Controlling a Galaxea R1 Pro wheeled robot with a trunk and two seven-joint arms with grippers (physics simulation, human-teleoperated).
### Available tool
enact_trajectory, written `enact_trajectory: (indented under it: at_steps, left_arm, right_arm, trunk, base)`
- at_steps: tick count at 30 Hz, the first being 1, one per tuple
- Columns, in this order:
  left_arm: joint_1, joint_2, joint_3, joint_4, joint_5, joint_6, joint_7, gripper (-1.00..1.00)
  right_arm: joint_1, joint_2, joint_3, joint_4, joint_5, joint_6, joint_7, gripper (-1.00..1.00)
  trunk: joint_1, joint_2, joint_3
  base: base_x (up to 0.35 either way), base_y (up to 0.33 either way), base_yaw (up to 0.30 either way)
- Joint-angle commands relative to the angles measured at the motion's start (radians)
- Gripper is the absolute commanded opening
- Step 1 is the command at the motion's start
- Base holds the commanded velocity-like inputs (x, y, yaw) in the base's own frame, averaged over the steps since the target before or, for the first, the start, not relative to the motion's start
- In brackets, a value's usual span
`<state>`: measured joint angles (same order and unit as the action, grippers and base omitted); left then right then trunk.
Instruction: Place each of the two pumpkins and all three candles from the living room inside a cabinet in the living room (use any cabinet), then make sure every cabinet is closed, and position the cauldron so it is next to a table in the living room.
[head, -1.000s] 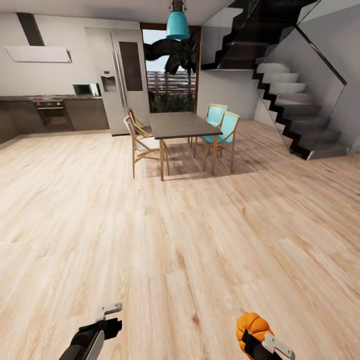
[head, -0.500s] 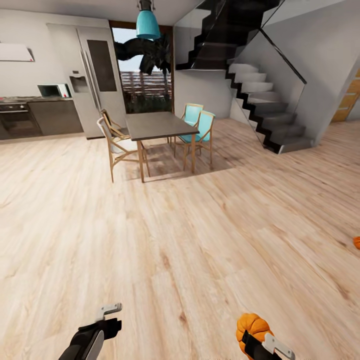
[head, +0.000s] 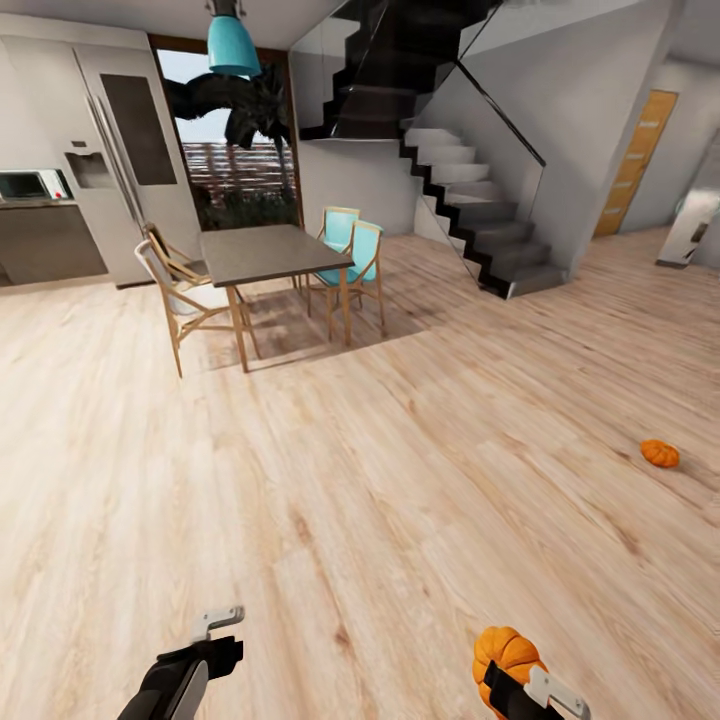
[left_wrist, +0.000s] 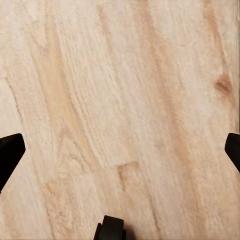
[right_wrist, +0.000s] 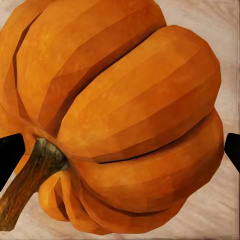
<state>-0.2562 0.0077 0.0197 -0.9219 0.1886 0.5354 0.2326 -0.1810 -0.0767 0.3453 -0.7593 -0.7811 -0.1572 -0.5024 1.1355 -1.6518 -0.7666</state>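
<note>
A bright orange ribbed pumpkin (head: 503, 650) is held low at the head view's bottom right, with my right gripper (head: 516, 682) shut on it. In the right wrist view this pumpkin (right_wrist: 125, 115) spans the gap between the two dark fingertips (right_wrist: 10, 155), its brown stem to one side. A second small pumpkin (head: 659, 453) lies on the wood floor at the right, well ahead of that arm. My left gripper (head: 216, 634) hangs open at the bottom left; the left wrist view has its fingertips (left_wrist: 10, 150) far apart over bare floorboards.
A dark dining table (head: 265, 255) with wooden and turquoise chairs stands ahead to the left. A black staircase (head: 470, 225) with a glass rail rises behind it. A fridge (head: 125, 150) is at far left, an orange door (head: 632, 160) at far right. Wide wood floor lies between.
The camera has turned right, so the table and stairs slid left in the picture and the second pumpkin came fully into view. Both grippers keep their poses.
</note>
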Motion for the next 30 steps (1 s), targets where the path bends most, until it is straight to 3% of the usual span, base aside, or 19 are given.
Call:
enact_trajectory:
  at_steps: [1,9,23,30]
  left_arm:
    - [0.000,0.000,0.000,0.000,0.000,0.000,0.000,1.00]
    - [0.000,0.000,-0.001,0.000,0.000,0.000,-0.001,1.00]
    - [0.000,-0.001,-0.003,0.000,0.000,0.000,-0.001,1.00]
    - [0.000,-0.001,-0.003,0.000,0.000,0.000,-0.001,1.00]
  right_arm:
    - [0.000,0.000,0.000,0.000,0.000,0.000,0.001,-1.00]
    - [0.000,0.000,0.000,0.000,0.000,0.001,0.001,-1.00]
    - [0.000,0.000,0.000,0.000,0.000,-0.002,0.001,-1.00]
    - [0.000,-0.001,0.000,-0.001,0.000,-0.011,-0.001,-1.00]
  trunk:
    - [0.000,0.000,0.000]
    - [0.000,0.000,0.000]
    - [0.000,0.000,0.000]
    - [0.000,0.000,-0.002]
  base:
    - [0.000,0.118,-0.280]
    - [0.093,0.157,-0.280]
    - [0.287,0.134,-0.278]
    - [0.307,0.010,-0.072]
